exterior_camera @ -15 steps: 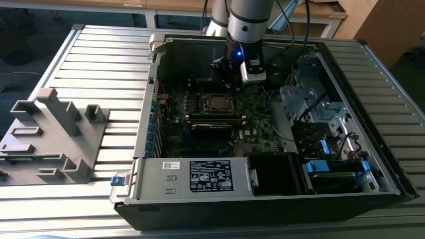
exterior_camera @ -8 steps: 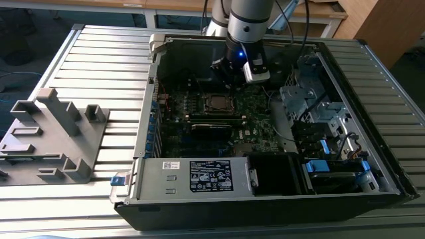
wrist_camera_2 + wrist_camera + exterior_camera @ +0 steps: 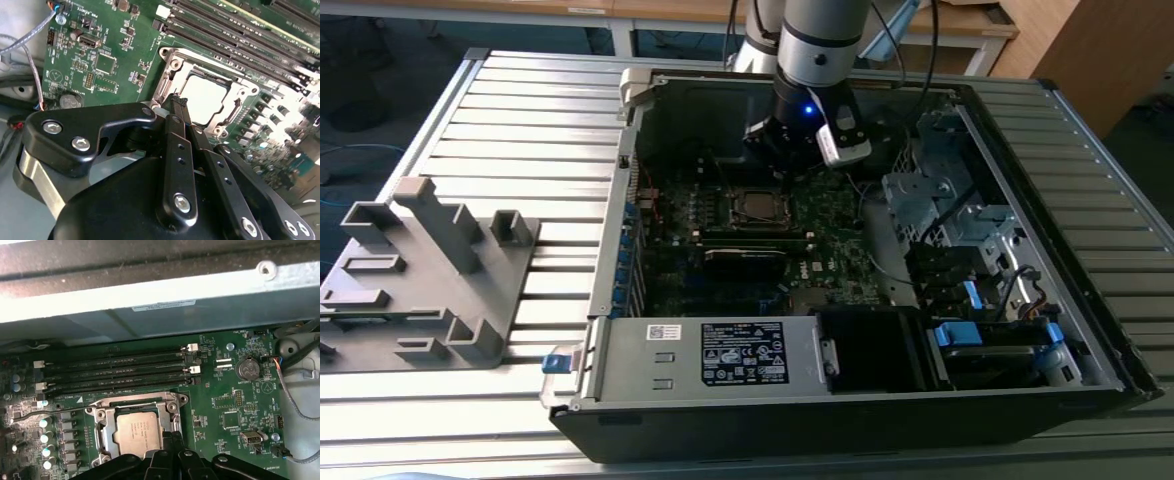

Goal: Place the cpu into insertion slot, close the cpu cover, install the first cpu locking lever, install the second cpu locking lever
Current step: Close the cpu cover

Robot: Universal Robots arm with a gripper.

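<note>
The cpu (image 3: pixel 137 432): dull silver-grey metal top. The cpu cover (image 3: pixel 102 427): bright bare metal. The gripper (image 3: pixel 179 102): matt black metal. The fixture (image 3: pixel 427 270), nine o'clock of the case (image 3: pixel 854 428): matt grey plastic.

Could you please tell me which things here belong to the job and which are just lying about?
Job: cpu; cpu cover, lying flat around it; gripper, at the cover's edge.
Lying about: memory slots; coin battery; grey fixture; power supply.

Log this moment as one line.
cpu: seated in socket | cpu cover: lying flat around cpu | gripper: shut, tips at socket edge
</note>
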